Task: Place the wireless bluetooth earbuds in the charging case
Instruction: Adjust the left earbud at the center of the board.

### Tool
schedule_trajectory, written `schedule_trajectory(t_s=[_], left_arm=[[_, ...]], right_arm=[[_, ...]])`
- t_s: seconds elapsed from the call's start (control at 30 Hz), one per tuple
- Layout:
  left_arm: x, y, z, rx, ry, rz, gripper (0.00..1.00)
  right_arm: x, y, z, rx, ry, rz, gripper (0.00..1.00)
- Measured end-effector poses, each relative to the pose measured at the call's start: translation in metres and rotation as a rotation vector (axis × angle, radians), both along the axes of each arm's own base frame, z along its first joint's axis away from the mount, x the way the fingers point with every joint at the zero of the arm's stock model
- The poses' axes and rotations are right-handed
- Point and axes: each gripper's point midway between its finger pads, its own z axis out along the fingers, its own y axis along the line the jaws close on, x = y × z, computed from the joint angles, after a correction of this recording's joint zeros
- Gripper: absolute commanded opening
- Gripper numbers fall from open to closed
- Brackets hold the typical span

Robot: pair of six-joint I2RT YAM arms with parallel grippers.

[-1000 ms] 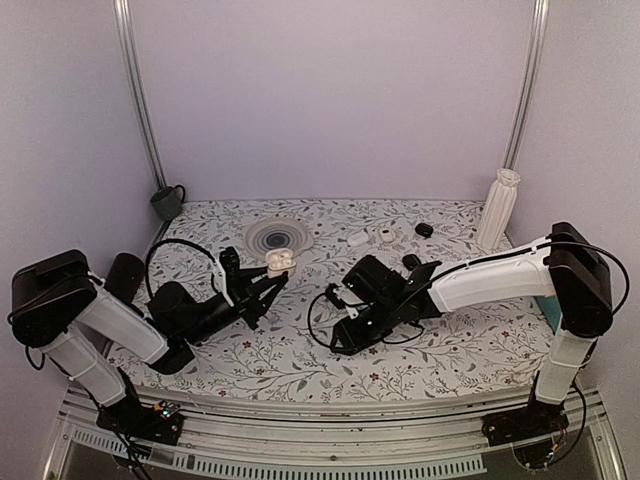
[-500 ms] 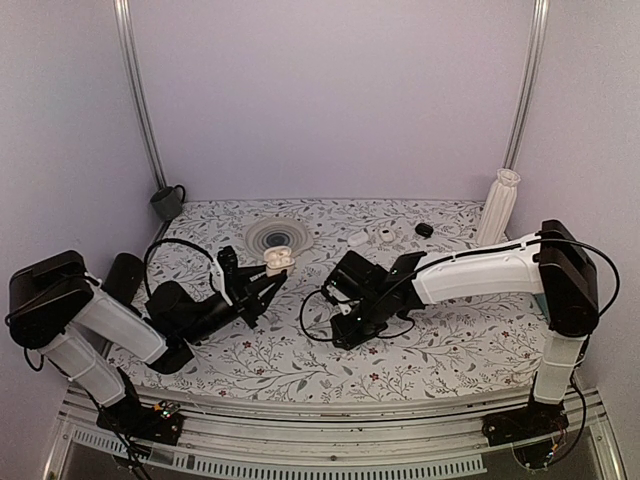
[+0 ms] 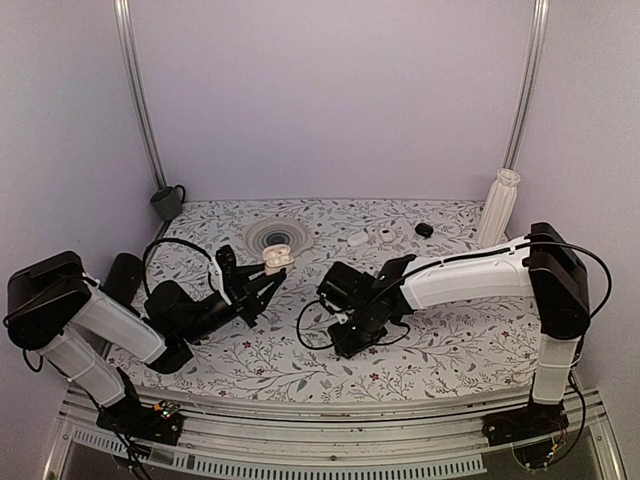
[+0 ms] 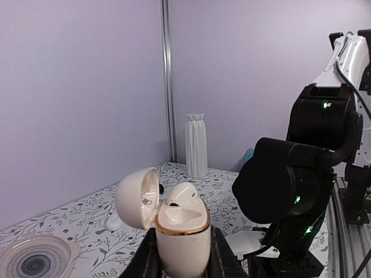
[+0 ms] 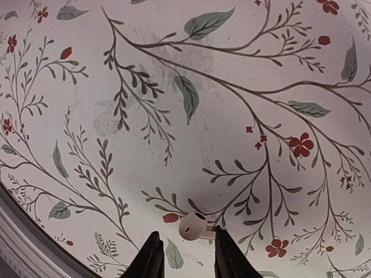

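My left gripper (image 3: 268,276) is shut on the charging case (image 3: 277,257), a white pebble with a gold rim, and holds it upright above the table. In the left wrist view the case (image 4: 182,240) has its lid swung open to the left, and one white earbud (image 4: 184,197) sits in the far well. My right gripper (image 3: 346,344) points straight down at the table. The other earbud (image 5: 193,226) lies between its fingers (image 5: 152,255), its stem against the right finger, with a gap to the left one.
A white ribbed vase (image 3: 499,207) stands at the back right. A ringed plate (image 3: 278,236) lies behind the case. Small white pieces (image 3: 358,238) and a black piece (image 3: 424,230) lie along the back. A dark cup (image 3: 166,202) sits in the back left corner.
My right arm has moved left toward the table's middle and its jaws have narrowed. My left arm with the case has stayed in place.
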Motion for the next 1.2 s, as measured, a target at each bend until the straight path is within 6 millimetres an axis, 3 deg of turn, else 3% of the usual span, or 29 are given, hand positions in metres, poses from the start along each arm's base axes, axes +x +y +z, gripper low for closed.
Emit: schedule_trajectory(t_s=[0.2,0.67,0.83,0.97,1.2], left_arm=[[0.0,0.0,0.0,0.0,0.0,0.0,0.0],[0.0,0.0,0.0,-0.001,0.0,-0.001,0.0],[0.0,0.0,0.0,-0.001,0.001,-0.001,0.0],[0.0,0.0,0.0,-0.001,0.001,-0.001,0.0],[0.0,0.0,0.0,-0.001,0.001,-0.001,0.0]], right_arm=[[-0.005,-0.002,-0.011,0.002,0.005,0.019,0.46],[-0.006,0.006,-0.015,0.042,-0.004,0.085,0.46],[-0.01,0.003,-0.02,0.034,0.01,0.086,0.43],[-0.01,0.002,-0.02,0.031,0.014,0.079,0.35],[-0.002,0.006,-0.007,0.021,0.007,0.029,0.31]])
